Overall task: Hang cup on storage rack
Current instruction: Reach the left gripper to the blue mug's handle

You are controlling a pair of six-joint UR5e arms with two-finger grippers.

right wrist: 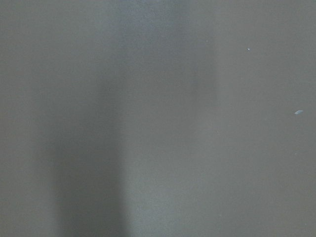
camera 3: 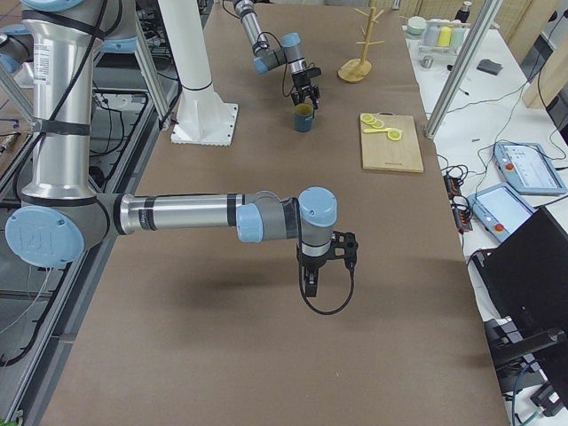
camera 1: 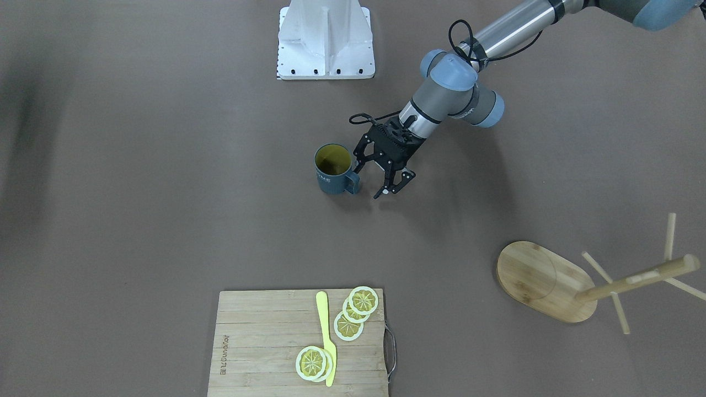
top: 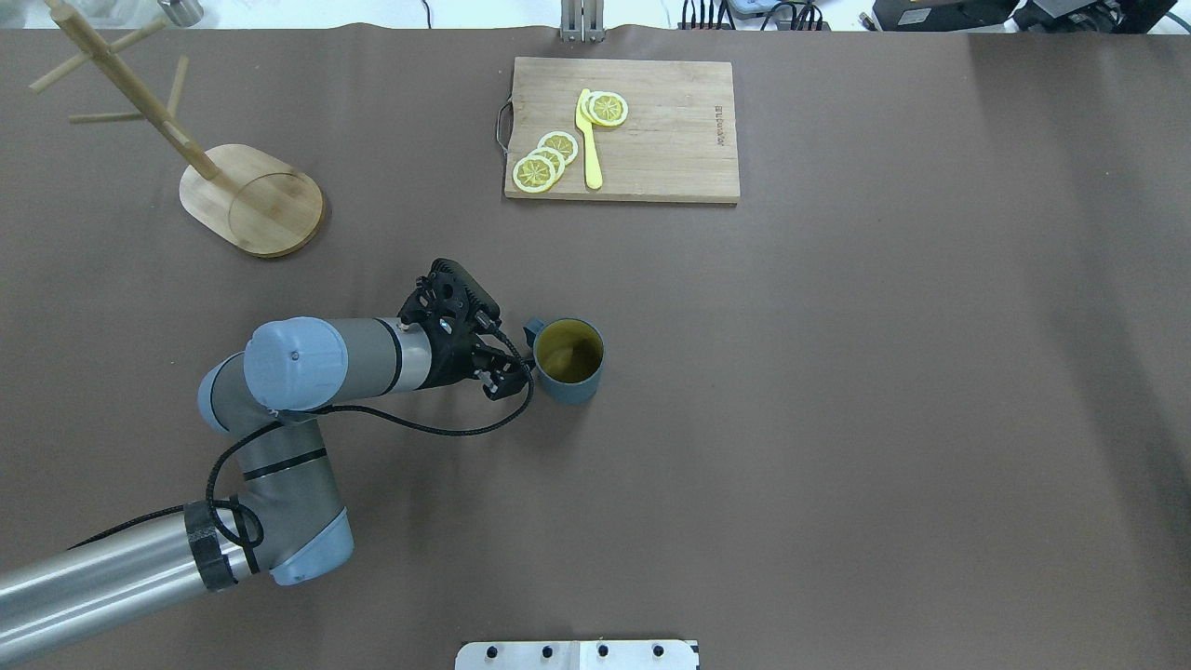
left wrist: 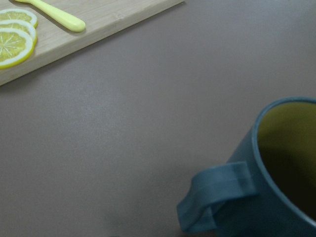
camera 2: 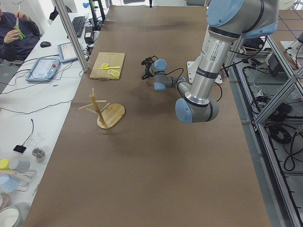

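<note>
The dark teal cup [top: 569, 361] with a yellow inside stands upright mid-table, also seen in the front view [camera 1: 332, 168]. Its squarish handle [left wrist: 217, 197] points toward my left arm. My left gripper [camera 1: 369, 182] is open right beside that handle, low over the table, with nothing held; from overhead the left gripper [top: 515, 365] nearly touches the cup. The bamboo storage rack [top: 251, 200] stands at the far left, its pegs bare. My right gripper [camera 3: 311, 284] shows only in the right side view, over bare table far from the cup; I cannot tell whether it is open or shut.
A bamboo cutting board [top: 623, 130] with lemon slices and a yellow knife lies at the far edge. The white robot base mount [camera 1: 325, 41] sits at the near edge. A person [camera 2: 16, 33] sits at a side desk.
</note>
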